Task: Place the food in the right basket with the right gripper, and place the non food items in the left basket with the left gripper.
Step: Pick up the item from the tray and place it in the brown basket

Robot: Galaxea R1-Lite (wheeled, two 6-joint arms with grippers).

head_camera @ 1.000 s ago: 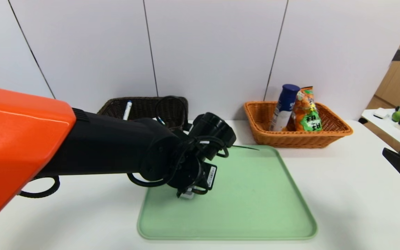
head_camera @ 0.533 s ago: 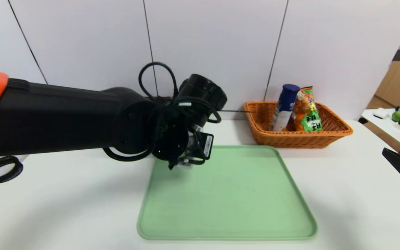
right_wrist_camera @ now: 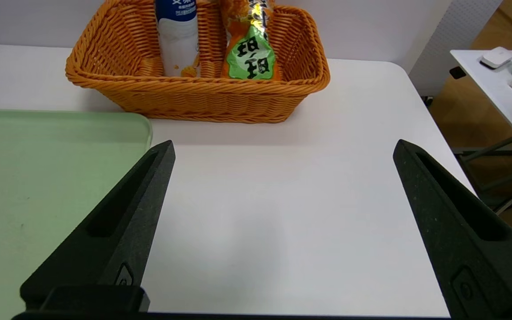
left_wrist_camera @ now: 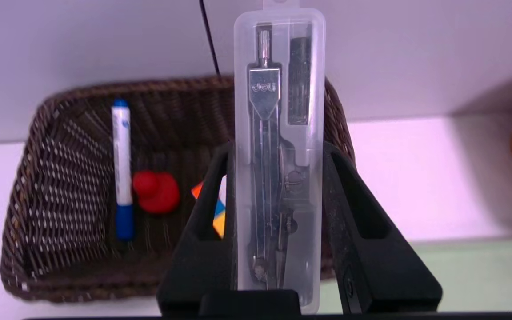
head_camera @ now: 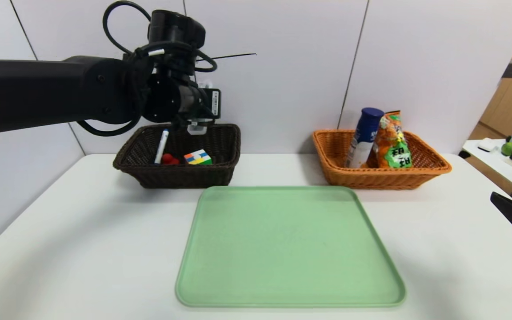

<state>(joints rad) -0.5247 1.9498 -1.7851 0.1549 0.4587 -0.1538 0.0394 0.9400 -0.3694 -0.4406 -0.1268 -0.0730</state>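
case (left_wrist_camera: 279, 155): slim clear plastic, metal compass inside | clamped upright between left gripper (left_wrist_camera: 278, 213) fingers, above dark basket (left_wrist_camera: 60, 186) with marker (left_wrist_camera: 122, 169), duck (left_wrist_camera: 156, 192), cube (left_wrist_camera: 218, 209) | right gripper (right_wrist_camera: 282, 191): spread wide, holding nothing, over table

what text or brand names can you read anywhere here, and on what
"deli": stamped on the metal compass inside the clear case held by the left gripper.
Snack bag: two large dark characters on its green label, unreadable to me.
White bottle: blue print, cut off.
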